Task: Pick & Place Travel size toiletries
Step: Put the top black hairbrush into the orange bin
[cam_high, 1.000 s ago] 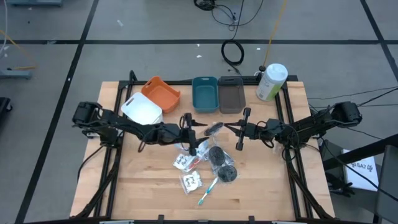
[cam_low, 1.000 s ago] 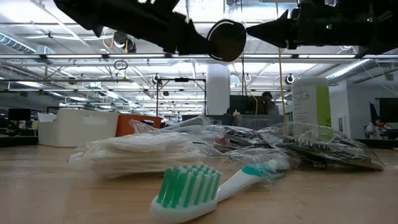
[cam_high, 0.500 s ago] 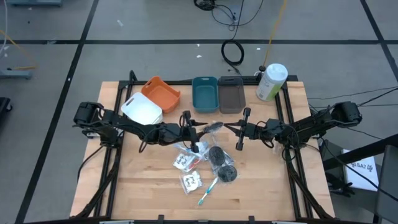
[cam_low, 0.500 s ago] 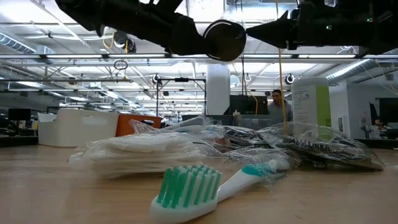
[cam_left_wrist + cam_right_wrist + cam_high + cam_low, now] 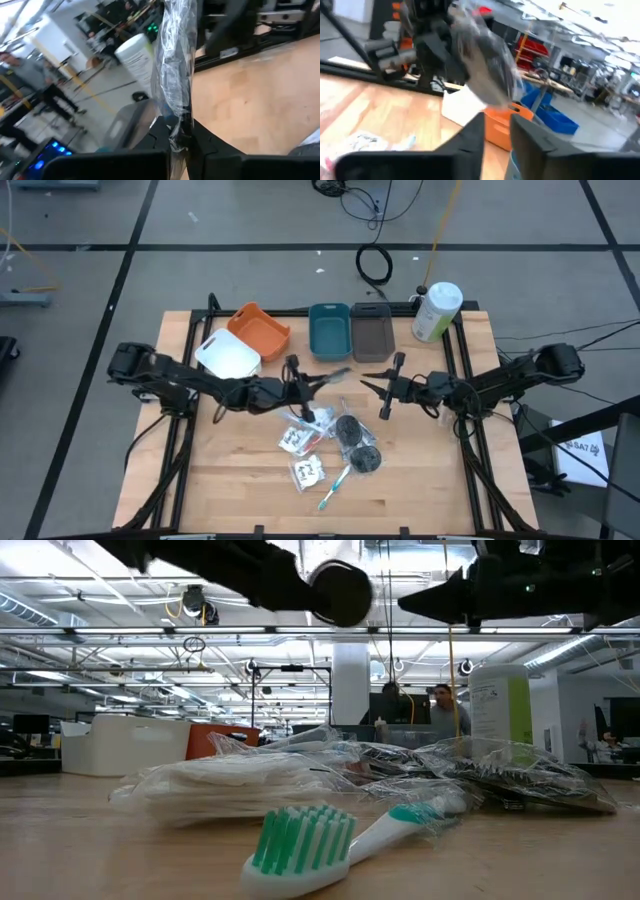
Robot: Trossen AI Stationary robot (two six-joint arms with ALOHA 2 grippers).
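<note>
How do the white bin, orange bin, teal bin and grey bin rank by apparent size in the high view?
1. white bin, clearly largest.
2. orange bin, partly hidden by the white one.
3. teal bin and grey bin: near alike, not worth ranking.

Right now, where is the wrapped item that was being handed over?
In the high view the clear-wrapped item hangs mid-table in the left gripper, above the toiletries pile and in front of the teal bin.

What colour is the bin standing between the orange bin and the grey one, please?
Teal bin; the high view shows it best.
</note>
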